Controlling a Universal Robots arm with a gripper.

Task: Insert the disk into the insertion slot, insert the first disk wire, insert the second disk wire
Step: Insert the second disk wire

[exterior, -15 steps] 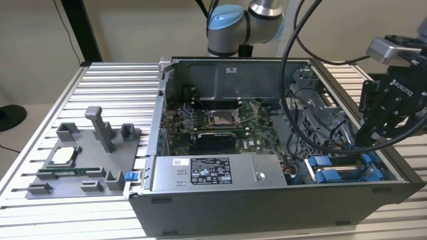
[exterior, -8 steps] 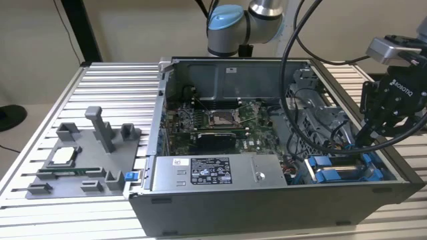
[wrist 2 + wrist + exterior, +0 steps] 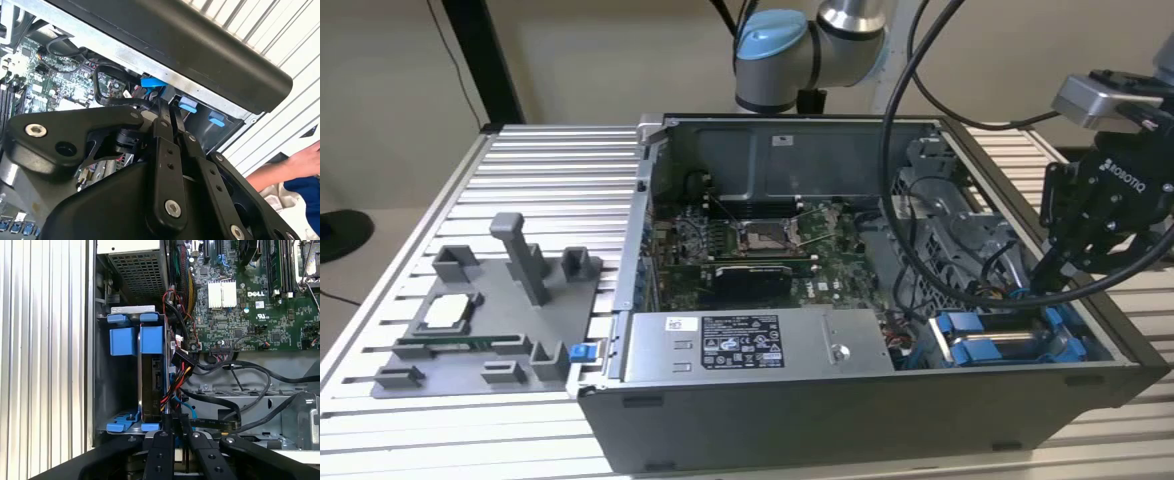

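Risk, as I judge it: the gripper works tight against the loose wires, so a snag or a skewed push could bend a connector. Fingers drawn narrow, nearly together (what they pinch, if anything, is hidden). The disk stands on edge inside the insertion slot, its long axis running along the rails from the blue tabs toward the gripper.
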